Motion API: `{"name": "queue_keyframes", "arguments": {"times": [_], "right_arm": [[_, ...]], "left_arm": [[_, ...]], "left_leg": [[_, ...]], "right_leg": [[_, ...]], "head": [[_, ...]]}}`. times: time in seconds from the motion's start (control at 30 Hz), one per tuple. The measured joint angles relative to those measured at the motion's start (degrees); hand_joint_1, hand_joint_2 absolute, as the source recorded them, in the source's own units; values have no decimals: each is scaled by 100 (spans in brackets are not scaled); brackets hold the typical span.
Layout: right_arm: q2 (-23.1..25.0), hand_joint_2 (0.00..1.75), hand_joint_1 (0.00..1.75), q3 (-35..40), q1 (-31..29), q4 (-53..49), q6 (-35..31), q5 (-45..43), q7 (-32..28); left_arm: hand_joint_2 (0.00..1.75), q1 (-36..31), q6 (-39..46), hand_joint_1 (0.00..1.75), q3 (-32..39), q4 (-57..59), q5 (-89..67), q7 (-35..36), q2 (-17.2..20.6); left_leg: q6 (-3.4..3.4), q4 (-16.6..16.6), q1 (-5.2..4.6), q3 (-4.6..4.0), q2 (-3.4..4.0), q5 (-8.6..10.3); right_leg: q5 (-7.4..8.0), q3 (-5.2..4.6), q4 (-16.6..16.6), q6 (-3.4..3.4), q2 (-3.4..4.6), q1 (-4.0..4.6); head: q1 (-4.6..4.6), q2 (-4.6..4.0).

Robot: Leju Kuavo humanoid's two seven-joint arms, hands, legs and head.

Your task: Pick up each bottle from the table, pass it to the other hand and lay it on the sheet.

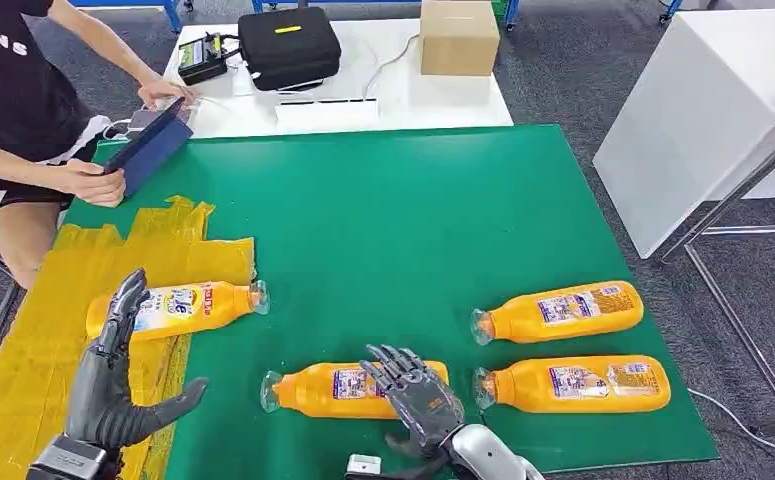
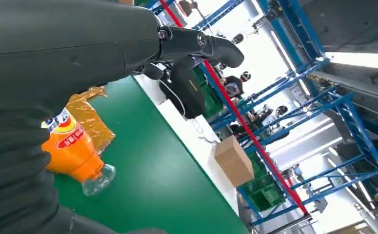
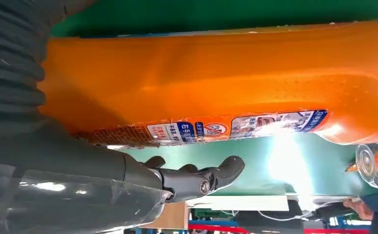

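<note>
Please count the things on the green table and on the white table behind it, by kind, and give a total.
Orange plastic bottles with clear caps: 4
Yellow crinkled sheet: 1
Black zipped case: 1
Brown cardboard box: 1
Black-and-green device: 1
Total: at least 8

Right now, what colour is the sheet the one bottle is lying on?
Yellow, crinkled sheet under the bottle; clearest in the head view.

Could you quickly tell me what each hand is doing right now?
Left hand: open, holding nothing, beside the orange plastic bottle on the yellow sheet.
Right hand: open, fingers spread over the nearest orange plastic bottle, not gripping.
</note>
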Motion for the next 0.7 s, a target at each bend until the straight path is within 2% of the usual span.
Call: {"name": "queue_keyframes", "arguments": {"times": [0.23, 0.47, 0.5, 0.53, 0.7], "right_arm": [[-192, 175, 0, 133, -123, 135, 129, 124, 371], [-264, 175, 0, 168, -330, 437, 177, 393, 756], [-260, 175, 9, 177, -351, 470, 180, 422, 798], [-258, 175, 52, 181, -365, 485, 180, 428, 813], [-212, 175, 52, 186, -454, 630, 204, 479, 877]], "left_arm": [[175, -5, -52, 0, 120, 2, 348, 109, -37], [175, 96, -103, 0, 162, -4, 311, 164, -77], [175, 124, -103, 0, 164, -7, 302, 168, -92], [175, 139, -103, 0, 164, -7, 302, 168, -96], [175, 198, -105, 0, 171, -42, 302, 175, -109]], "left_leg": [[1, 0, -1, 12, 0, 0], [3, -2, -1, 67, 7, -32], [6, -2, -1, 81, 7, -36], [6, -2, -1, 85, 7, -36], [7, -2, -1, 96, 7, -33]], "right_leg": [[0, 11, -1, 0, 0, -2], [-19, 7, -8, -4, 2, -2], [-23, 17, -9, -4, 2, -2], [-24, 22, -9, -5, 2, -1], [-23, 31, -9, -4, 2, 0]], "head": [[0, 0], [0, 0], [-2, 0], [-2, 0], [0, 0]]}}
